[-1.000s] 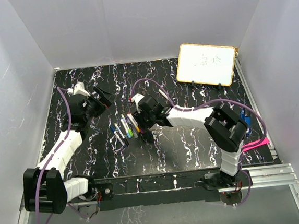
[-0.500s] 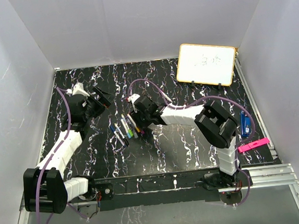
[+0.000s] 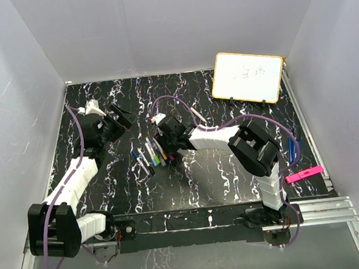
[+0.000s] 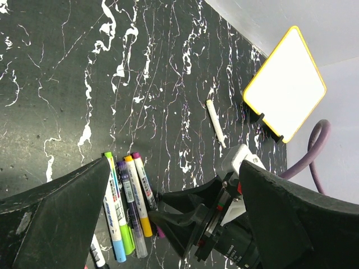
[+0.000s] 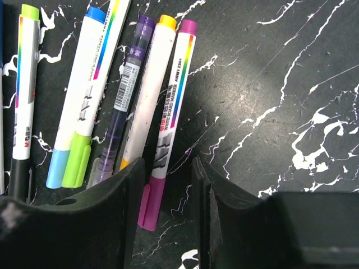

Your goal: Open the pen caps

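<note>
Several pens (image 5: 151, 95), right tool (image 5: 166, 188) over pink cap (image 5: 150, 203)

I count seven pens (image 5: 148, 89) lying side by side on the worktop (image 5: 269, 73). A sliver at the left edge of the right wrist view is the seventh. Six pen caps (image 5: 148, 204) show clearly: black, light blue, green, see-through, yellow and magenta. One thin white pen (image 4: 216, 123) lies alone. There is one whiteboard (image 3: 247, 77) and one pink strip (image 3: 304, 174).
</note>
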Tool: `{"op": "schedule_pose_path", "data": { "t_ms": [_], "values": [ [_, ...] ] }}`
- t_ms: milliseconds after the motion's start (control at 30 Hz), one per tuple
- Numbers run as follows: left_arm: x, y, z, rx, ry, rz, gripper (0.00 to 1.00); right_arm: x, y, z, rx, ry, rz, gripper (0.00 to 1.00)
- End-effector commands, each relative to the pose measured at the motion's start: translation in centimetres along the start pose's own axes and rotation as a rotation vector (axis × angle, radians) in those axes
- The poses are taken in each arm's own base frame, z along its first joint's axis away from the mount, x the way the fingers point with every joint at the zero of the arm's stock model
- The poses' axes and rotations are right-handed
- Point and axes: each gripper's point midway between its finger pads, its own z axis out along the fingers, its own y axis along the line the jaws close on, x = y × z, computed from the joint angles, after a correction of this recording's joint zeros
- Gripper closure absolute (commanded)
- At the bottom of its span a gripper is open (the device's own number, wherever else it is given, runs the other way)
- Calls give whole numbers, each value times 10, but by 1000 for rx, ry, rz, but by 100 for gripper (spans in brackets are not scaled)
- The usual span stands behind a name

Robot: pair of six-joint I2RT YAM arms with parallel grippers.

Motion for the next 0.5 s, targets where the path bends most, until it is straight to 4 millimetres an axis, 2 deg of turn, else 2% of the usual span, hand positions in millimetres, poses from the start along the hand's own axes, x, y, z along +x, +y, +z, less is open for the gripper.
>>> {"op": "schedule_pose_path", "data": {
  "t_ms": [0, 167, 433, 467],
  "values": [
    [-7, -3, -9, 11, -28, 12, 1, -22, 3, 0, 25, -47, -2, 63],
    [-7, -1, -11, 6, -30, 11, 1, -18, 5, 3, 42, -24, -9, 70],
    [-7, -4, -12, 26, -33, 6, 1, -20, -5, 0, 99, -32, 4, 100],
    [-7, -7, -13, 44, -37, 8, 1, -22, -7, -1, 107, -41, 7, 100]
  ]
}}
